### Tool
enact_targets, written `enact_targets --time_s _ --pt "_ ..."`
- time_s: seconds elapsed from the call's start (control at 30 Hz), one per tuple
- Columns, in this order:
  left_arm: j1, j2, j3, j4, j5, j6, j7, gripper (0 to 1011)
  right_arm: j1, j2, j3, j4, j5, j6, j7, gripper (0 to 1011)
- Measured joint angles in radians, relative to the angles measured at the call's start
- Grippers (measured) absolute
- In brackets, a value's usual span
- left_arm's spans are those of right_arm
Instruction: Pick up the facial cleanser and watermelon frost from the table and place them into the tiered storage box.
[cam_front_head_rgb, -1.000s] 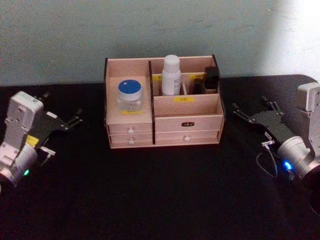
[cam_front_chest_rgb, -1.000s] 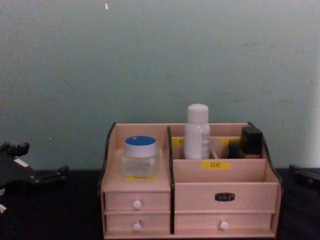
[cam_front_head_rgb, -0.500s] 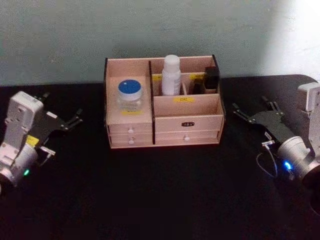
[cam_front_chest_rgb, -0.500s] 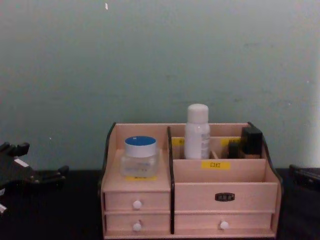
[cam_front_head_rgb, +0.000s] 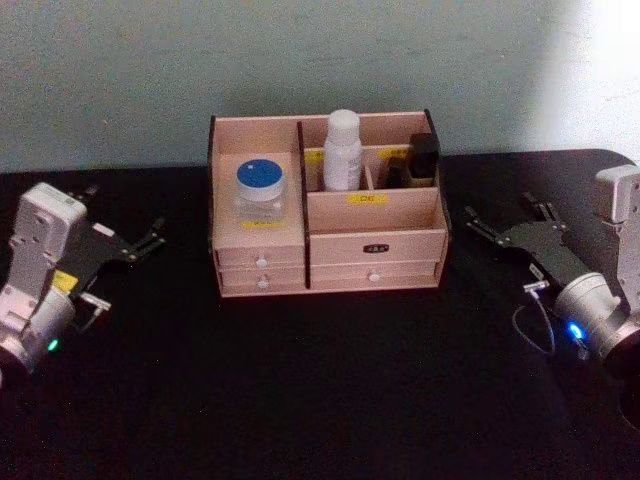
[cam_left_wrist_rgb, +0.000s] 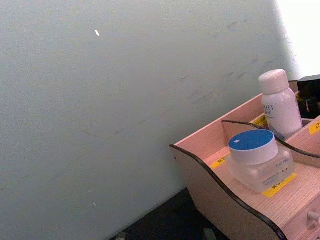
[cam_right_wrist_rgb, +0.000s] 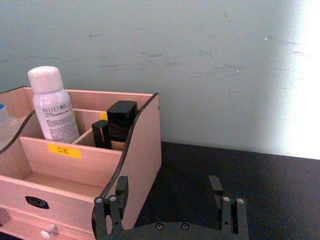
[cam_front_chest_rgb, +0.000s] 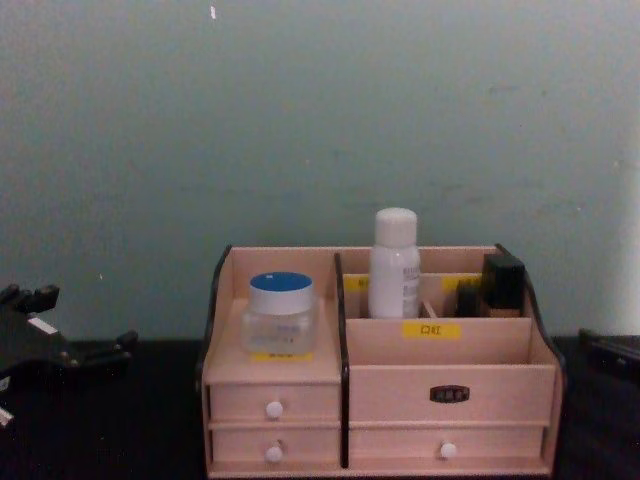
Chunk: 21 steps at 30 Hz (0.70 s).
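The tiered storage box (cam_front_head_rgb: 375, 238) stands at the middle back of the black table. A clear jar with a blue lid (cam_front_head_rgb: 261, 190) sits on its left step. A white bottle (cam_front_head_rgb: 342, 150) and a dark container (cam_front_head_rgb: 424, 158) stand in its upper right compartments. I cannot tell which of these is the facial cleanser or the watermelon frost. My left gripper (cam_front_head_rgb: 125, 215) rests open at the table's left, well away from the box. Open too, my right gripper (cam_front_head_rgb: 500, 213) rests at the table's right; its two fingers (cam_right_wrist_rgb: 115, 197) stand wide apart near the box's side wall (cam_right_wrist_rgb: 142, 150).
A pale green wall (cam_front_chest_rgb: 320, 120) rises right behind the box. The black tabletop (cam_front_head_rgb: 330, 380) stretches in front of the box and between the two arms. Small white-knobbed drawers (cam_front_chest_rgb: 274, 409) on the box front are shut.
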<state>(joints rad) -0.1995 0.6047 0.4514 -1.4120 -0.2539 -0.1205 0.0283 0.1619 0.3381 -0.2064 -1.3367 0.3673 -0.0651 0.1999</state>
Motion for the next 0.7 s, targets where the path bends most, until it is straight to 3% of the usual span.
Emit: enact_targets --time_s 0.7 --pt "0.0 0.0 0.0 0.0 0.0 0.0 0.0 1001 0.0 0.0 0.0 0.0 0.0 0.0 0.0 1000"
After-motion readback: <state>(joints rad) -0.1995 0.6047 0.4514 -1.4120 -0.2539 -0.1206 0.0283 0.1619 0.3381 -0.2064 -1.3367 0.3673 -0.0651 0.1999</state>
